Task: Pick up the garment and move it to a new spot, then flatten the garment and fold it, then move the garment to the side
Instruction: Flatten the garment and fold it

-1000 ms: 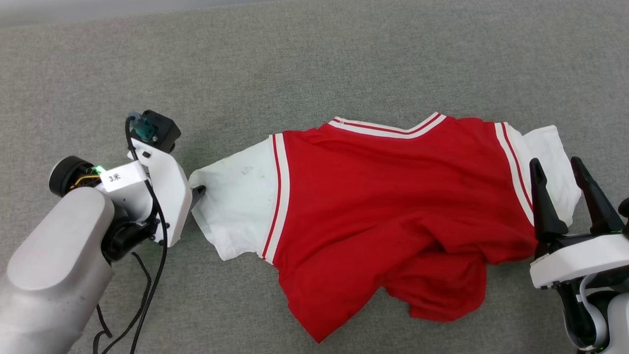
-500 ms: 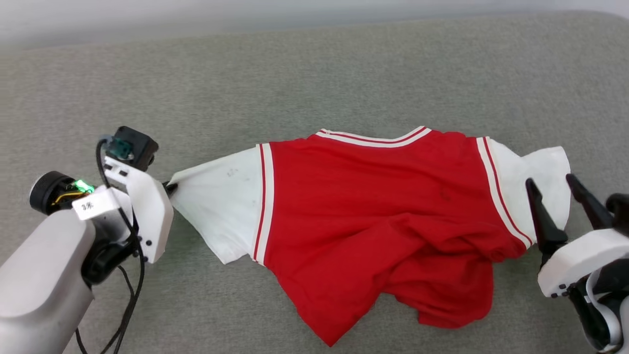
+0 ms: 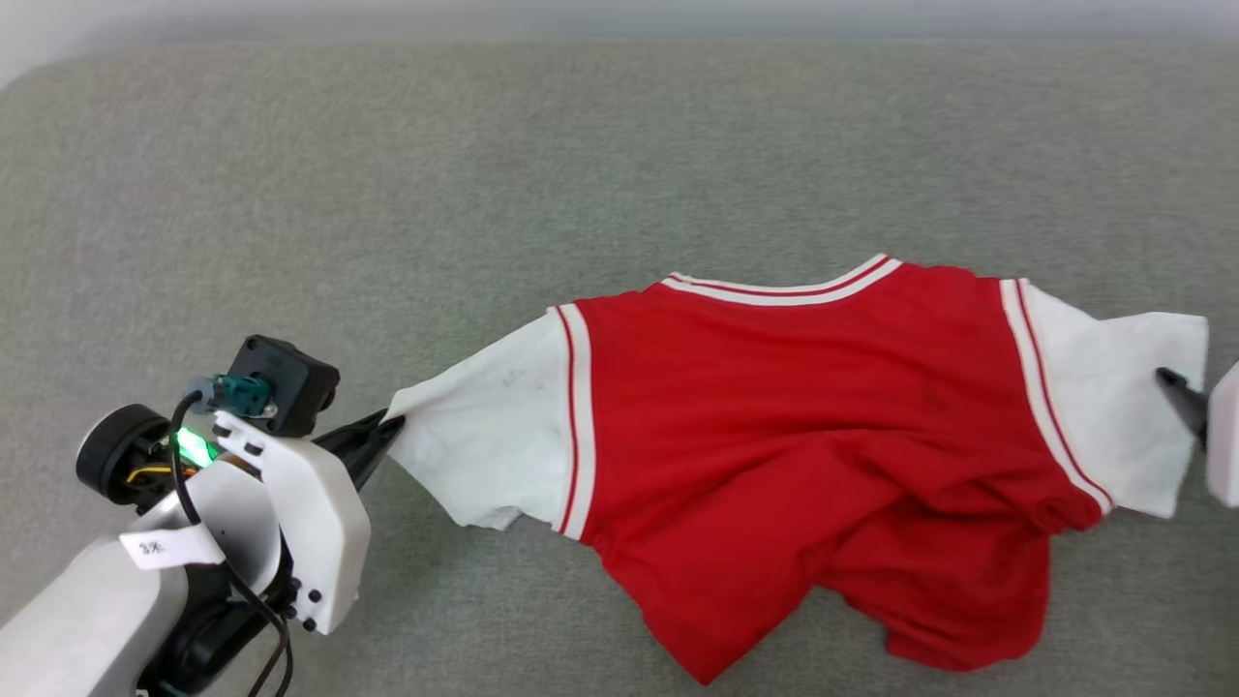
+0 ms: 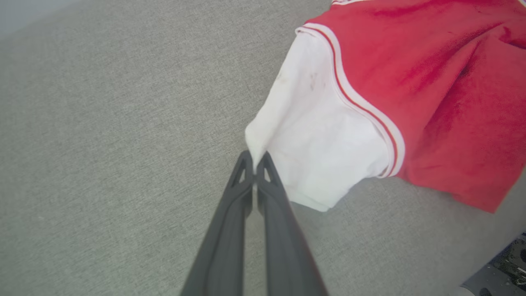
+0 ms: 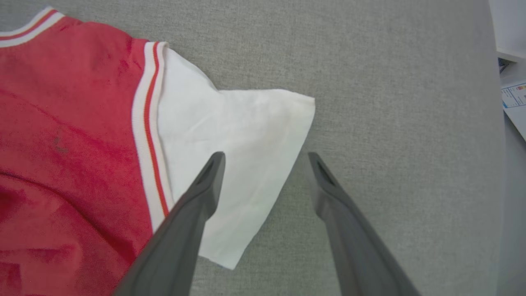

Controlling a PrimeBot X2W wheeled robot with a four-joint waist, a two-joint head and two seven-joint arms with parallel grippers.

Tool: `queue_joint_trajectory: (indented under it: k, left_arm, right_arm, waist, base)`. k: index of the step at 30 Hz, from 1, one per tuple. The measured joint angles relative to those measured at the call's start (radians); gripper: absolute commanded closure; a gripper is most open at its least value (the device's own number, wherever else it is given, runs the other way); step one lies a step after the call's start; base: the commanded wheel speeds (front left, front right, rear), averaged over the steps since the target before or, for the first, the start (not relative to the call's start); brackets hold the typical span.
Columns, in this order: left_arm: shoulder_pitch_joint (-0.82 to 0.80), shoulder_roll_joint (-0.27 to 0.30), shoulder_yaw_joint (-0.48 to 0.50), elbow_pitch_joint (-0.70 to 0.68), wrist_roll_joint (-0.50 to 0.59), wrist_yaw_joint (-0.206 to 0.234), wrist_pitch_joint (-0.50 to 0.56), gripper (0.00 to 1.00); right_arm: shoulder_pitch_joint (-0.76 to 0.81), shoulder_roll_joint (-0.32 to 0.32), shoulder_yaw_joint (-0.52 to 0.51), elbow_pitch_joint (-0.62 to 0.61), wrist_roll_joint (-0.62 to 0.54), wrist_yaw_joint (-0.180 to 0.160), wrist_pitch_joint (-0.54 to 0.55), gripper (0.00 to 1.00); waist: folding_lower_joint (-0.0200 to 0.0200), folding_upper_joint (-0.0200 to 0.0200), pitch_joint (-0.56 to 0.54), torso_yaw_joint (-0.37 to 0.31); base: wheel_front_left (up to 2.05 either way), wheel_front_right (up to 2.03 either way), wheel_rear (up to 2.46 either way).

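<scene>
My left tool (image 4: 255,159) gripped the jersey (image 3: 794,426) by one sleeve hem for lifting; right tool (image 5: 266,156) gaped astride the other.

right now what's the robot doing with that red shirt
A two-armed robot is handling a red garment with white sleeves, which lies rumpled on a grey fabric surface. Its left tool is shut on the tip of one sleeve. Its right tool is open, with one finger over the other sleeve, not gripping it.
</scene>
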State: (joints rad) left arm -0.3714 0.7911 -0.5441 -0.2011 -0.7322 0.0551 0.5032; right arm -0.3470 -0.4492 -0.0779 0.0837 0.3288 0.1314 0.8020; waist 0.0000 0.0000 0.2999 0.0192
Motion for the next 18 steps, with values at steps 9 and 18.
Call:
queue_joint_trajectory:
  k: [9,18]
  left_arm:
    - [0.016,-0.002,-0.008,-0.126,0.024,0.024,-0.006,1.0]
    - [-0.005,-0.015,-0.021,-0.149,0.039,0.018,-0.015,1.0]
  right_arm:
    - [-0.162,-0.049,-0.076,0.151,-0.004,0.0,0.161,0.0]
    - [-0.192,-0.057,-0.067,0.246,-0.019,-0.001,0.165,0.0]
  waist:
    - [0.0,0.0,0.073,0.073]
    - [0.0,0.0,0.133,0.118]
  base:
    - [0.0,0.0,0.0]
    - [0.0,0.0,0.0]
